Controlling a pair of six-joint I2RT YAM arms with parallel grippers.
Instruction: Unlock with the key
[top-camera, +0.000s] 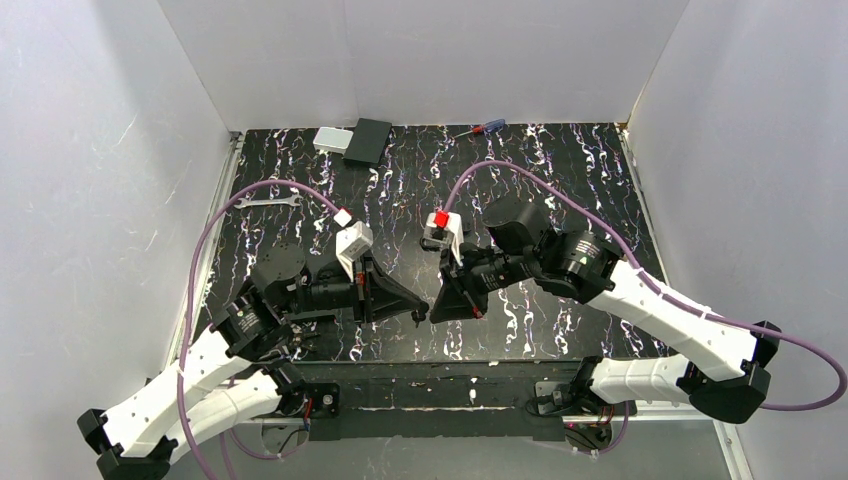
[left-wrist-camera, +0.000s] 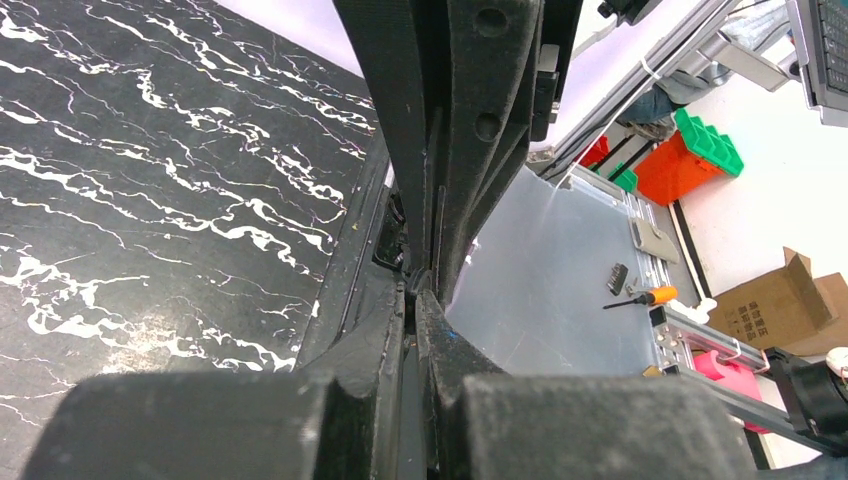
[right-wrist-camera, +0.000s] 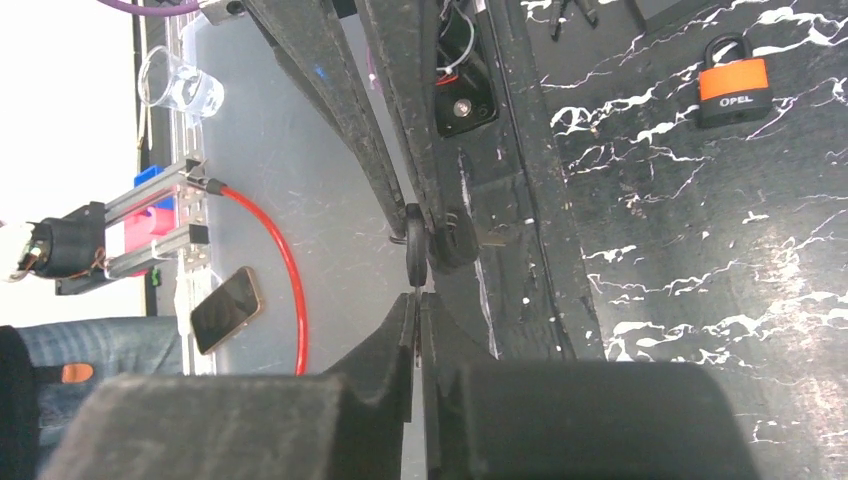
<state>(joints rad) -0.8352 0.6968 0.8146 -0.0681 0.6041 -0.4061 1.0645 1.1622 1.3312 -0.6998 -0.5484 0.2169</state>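
Where the two arms meet well above the near edge of the black, white-veined marble-patterned table (top-camera: 560, 170), the left gripper (left-wrist-camera: 413, 290) and the right gripper (right-wrist-camera: 415, 300) stand tip to tip. Each claw's two black fingers are pressed together, with only a thin slit between them. The tiny key with a dark round head (right-wrist-camera: 417, 258) sits exactly at that meeting point. In the right wrist view it is seen edge-on, touching the right fingertips below and the left fingertips above, with a sliver of silvery metal showing just beside it. I cannot tell which claw actually clamps it, since both close in on the same spot. The small padlock with an orange upper body, a black base and a dark shackle (right-wrist-camera: 733, 90) lies flat on the table, well apart from the key and free of both grippers. Toward the far edge lie a flat black box (top-camera: 368, 140), a pale grey box (top-camera: 330, 138) touching it, and a red-and-blue-handled screwdriver (top-camera: 478, 128). A long silver wrench (top-camera: 270, 202) lies near the left edge.
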